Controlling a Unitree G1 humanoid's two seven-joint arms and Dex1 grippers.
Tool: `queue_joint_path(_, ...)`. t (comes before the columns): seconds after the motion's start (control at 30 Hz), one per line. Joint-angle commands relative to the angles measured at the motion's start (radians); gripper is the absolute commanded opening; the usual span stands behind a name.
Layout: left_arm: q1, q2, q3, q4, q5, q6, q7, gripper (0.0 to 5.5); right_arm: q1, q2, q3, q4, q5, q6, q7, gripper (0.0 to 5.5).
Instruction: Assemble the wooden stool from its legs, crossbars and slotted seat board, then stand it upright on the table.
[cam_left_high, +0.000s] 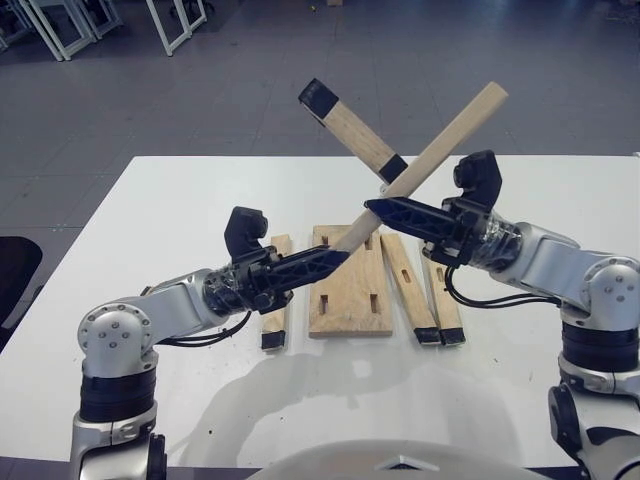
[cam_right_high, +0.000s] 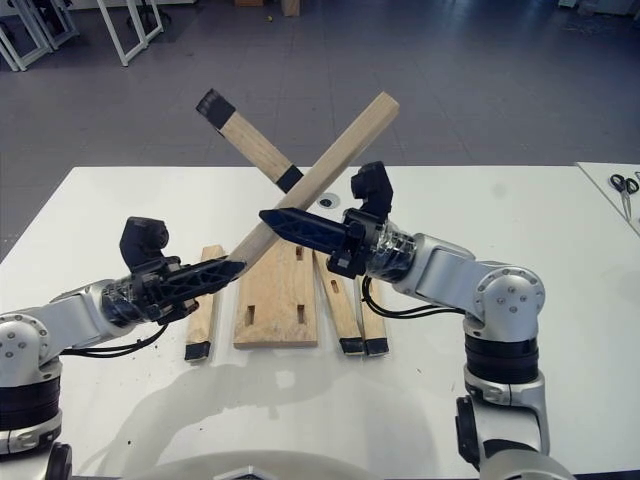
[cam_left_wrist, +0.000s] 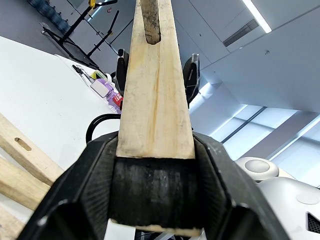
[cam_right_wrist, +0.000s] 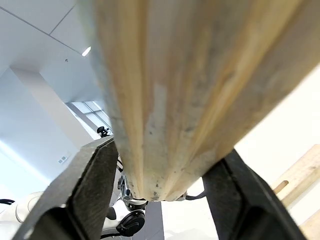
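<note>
Left hand was clenched on the low end of a long pale wooden bar, which rose up and to the right off the white bench. The wrist view showed a slot farther up it. Right hand was clenched on the same bar, fingers either side of it, just under where a shorter wooden piece with black ends crossed it going up and left. I couldn't tell how that shorter piece was fixed at the crossing. Both pieces were in the air above the flat slotted wooden seat board. The board lay on the bench with one black-tipped wooden leg just left of it and two more legs just right, side by side.
</note>
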Motion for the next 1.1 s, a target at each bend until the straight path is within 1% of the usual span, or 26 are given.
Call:
queue_joint_path(0.03,-0.024,0.018,0.0,-0.001,0.008,-0.025,-0.004,2.04,-0.027,-0.022,0.007,-0.003,-0.002,-0.002,0.022,2.1)
queue_joint_path(0.23,-0.031,0.02,0.033,-0.013,0.104,-0.073,-0.098,2.04,-0.011,-0.028,-0.005,0.026,0.061,-0.022,0.002,2.06)
queue_joint_path(0.27,-0.035,0.015,0.041,-0.01,0.119,-0.088,-0.106,2.41,-0.008,-0.029,-0.004,0.026,0.064,-0.024,-0.002,2.04)
queue_joint_path(0.33,-0.04,0.01,0.06,0.008,0.13,-0.113,-0.116,2.69,-0.003,-0.033,-0.005,0.028,0.065,-0.03,-0.008,2.04)
queue_joint_path(0.43,-0.055,0.007,0.114,0.063,0.107,-0.153,-0.117,2.73,0.01,-0.05,-0.012,0.036,0.042,-0.03,-0.001,2.04)
queue_joint_path(0.47,-0.063,0.01,0.131,0.083,0.132,-0.172,-0.117,2.73,0.016,-0.059,-0.018,0.038,0.028,-0.03,0.003,2.04)
queue_joint_path(0.53,-0.086,0.028,0.133,0.136,0.31,-0.26,-0.083,2.73,0.035,-0.093,-0.032,0.037,-0.04,-0.029,0.023,2.04)
queue_joint_path(0.57,-0.077,0.061,0.086,0.141,0.454,-0.302,-0.074,2.73,0.046,-0.114,-0.039,0.036,-0.092,-0.032,0.034,2.04)
queue_joint_path(0.63,-0.022,0.133,-0.073,0.125,0.749,-0.394,-0.112,2.73,0.07,-0.13,-0.055,0.041,-0.212,-0.073,0.036,2.04)
queue_joint_path(0.67,0.003,0.141,-0.142,0.116,0.854,-0.436,-0.12,2.73,0.089,-0.126,-0.07,0.047,-0.257,-0.101,0.025,2.04)
queue_joint_path(0.73,0.036,0.144,-0.256,0.098,1.034,-0.506,-0.107,2.73,0.122,-0.116,-0.088,0.047,-0.334,-0.137,0.01,2.04)
queue_joint_path(0.77,0.055,0.141,-0.313,0.071,1.109,-0.509,-0.08,2.73,0.139,-0.109,-0.09,0.041,-0.375,-0.155,0.006,2.04)
queue_joint_path(0.83,0.088,0.139,-0.388,0.012,1.209,-0.494,-0.048,2.73,0.157,-0.089,-0.094,0.03,-0.416,-0.172,0.0,2.04)
queue_joint_path(0.93,0.119,0.143,-0.462,-0.071,1.322,-0.426,0.004,2.73,0.175,-0.067,-0.086,0.009,-0.451,-0.17,0.006,2.04)
queue_joint_path(1.1,0.129,0.149,-0.498,-0.114,1.424,-0.323,0.038,2.73,0.174,-0.051,-0.086,-0.007,-0.48,-0.152,0.019,2.04)
